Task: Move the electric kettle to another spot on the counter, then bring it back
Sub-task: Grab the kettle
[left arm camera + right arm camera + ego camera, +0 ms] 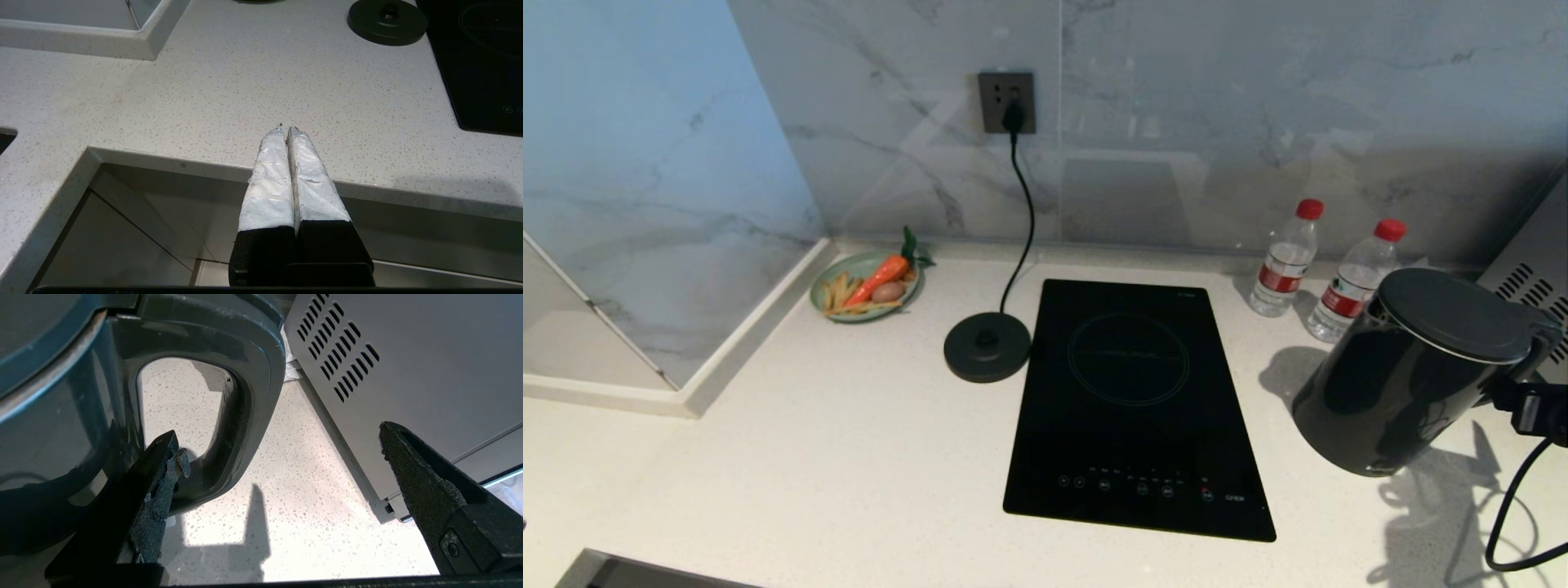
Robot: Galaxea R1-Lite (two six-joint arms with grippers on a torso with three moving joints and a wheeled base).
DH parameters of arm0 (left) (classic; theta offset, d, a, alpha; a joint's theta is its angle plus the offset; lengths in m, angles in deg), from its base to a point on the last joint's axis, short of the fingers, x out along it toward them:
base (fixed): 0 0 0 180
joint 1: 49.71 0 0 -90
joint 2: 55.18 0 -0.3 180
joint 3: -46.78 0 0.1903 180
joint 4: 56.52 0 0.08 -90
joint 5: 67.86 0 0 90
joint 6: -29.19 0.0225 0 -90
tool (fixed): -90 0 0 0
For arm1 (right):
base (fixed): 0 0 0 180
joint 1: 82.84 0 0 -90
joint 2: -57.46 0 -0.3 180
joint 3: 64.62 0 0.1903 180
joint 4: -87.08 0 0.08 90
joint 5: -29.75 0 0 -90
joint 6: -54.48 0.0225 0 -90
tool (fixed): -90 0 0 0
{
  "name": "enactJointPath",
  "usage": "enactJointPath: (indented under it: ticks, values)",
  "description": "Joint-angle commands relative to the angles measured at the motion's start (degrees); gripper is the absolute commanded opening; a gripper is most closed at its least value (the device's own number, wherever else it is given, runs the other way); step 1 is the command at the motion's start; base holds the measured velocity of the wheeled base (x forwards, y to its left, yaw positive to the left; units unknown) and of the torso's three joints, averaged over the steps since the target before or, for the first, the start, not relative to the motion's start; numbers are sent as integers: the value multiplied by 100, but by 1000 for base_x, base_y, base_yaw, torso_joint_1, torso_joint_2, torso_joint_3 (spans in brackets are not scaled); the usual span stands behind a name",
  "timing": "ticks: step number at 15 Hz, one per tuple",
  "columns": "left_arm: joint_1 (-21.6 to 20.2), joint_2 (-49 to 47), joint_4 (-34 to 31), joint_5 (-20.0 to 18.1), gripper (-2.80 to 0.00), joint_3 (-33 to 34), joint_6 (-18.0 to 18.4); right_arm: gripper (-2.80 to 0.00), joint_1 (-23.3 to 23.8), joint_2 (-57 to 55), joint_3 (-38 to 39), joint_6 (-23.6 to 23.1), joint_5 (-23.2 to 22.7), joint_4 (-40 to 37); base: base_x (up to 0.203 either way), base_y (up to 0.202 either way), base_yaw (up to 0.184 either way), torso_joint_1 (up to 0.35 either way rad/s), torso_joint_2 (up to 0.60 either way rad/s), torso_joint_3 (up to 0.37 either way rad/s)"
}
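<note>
electric kettle (pixel 1409 380) standing on counter (pixel 849 457) right of cooktop (pixel 1135 400), off its power base (pixel 987 347), right gripper (pixel 278 457) spread wide around loop handle (pixel 245 412), gripping nothing, left gripper (pixel 286 132) pressed closed, empty, by counter's front edge, 2 water bottles (pixel 1286 257) behind

You see a grey marble wall (pixel 1217 106) | a dark plug socket (pixel 1006 101) | a grey metal box (pixel 429 367) with slots.

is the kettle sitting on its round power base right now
No, the electric kettle stands on the counter right of the cooktop, while the power base sits bare.
</note>
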Motion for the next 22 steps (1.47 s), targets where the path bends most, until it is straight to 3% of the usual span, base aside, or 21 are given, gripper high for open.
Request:
enactJointPath:
  ticks: [1, 22]
  values:
    - [-1, -4, -3, 4, -280, 0, -5, 0, 2, -43, -33, -4, 0, 48, 0, 0, 0, 0, 0, 0]
    - [-1, -4, -3, 4, -280, 0, -5, 0, 142, -269, -427, 5, 9, 48, 0, 0, 0, 0, 0, 0]
